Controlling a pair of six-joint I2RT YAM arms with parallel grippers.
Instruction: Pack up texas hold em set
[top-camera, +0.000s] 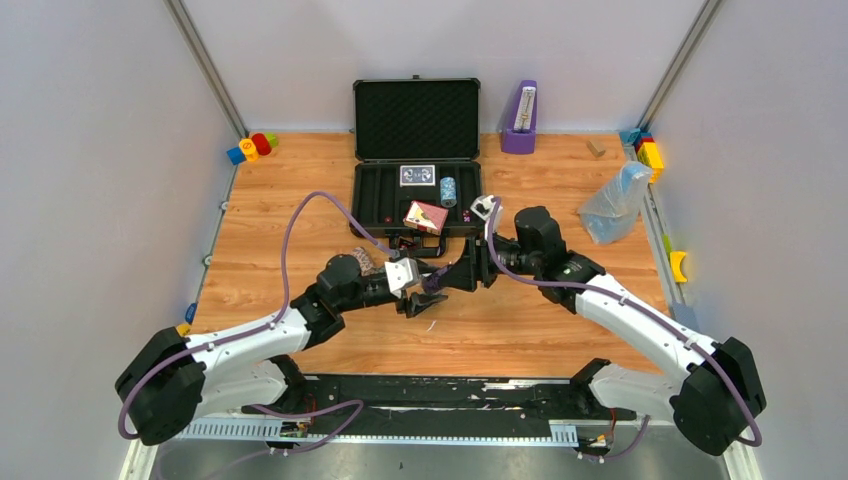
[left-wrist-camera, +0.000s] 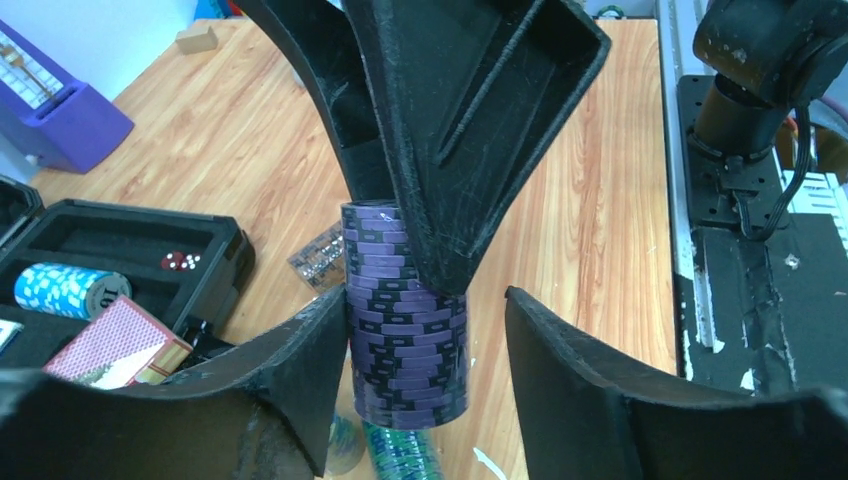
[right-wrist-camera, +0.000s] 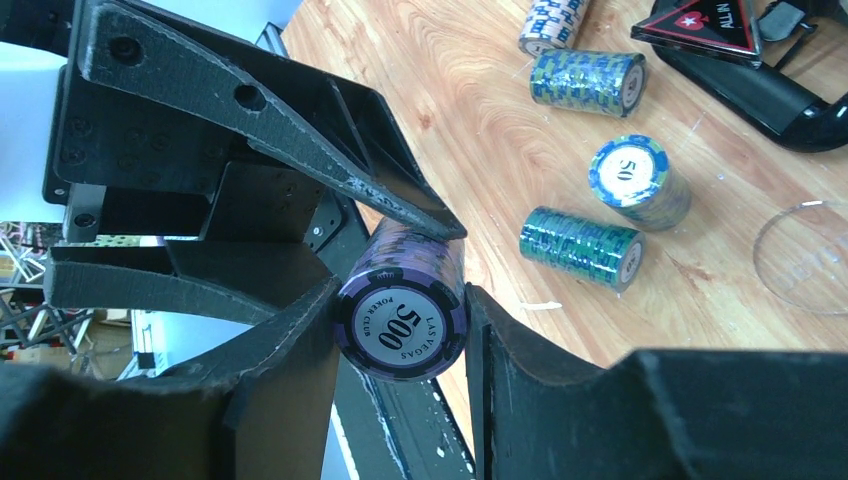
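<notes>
A purple chip stack marked 500 is held above the table with my right gripper shut on it. My left gripper stands open around the same stack. One finger touches it and the other is a gap away. The two grippers meet mid-table in front of the open black briefcase. In the case lie a red deck, a blue deck and a blue chip stack.
Several loose chip stacks lie on the wood by the case handle, among them a green one and a blue 50 one. A purple metronome stands at the back; a clear plastic bag lies right.
</notes>
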